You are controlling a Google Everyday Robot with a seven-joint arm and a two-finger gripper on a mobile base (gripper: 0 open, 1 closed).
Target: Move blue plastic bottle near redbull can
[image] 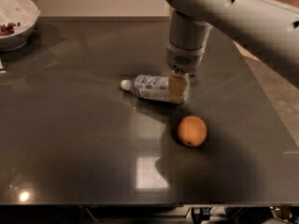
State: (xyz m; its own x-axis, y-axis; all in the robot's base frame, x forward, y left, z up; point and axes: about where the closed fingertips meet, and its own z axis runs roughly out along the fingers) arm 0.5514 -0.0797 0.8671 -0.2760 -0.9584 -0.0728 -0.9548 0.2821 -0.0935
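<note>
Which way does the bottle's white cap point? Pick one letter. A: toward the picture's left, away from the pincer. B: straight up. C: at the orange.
A: the bottle lies on its side on the table with its white cap at the left end, and the pincer grips the opposite end, just behind the orange.

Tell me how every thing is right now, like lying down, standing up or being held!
blue plastic bottle: lying on its side, cap on, pointing left, held.
gripper: low over the table, shut on the bottle's right end.
orange: resting loose on the table, apart from the bottle.
bowl: upright in the far left corner, something inside.
redbull can: not visible, perhaps behind the arm.
</note>
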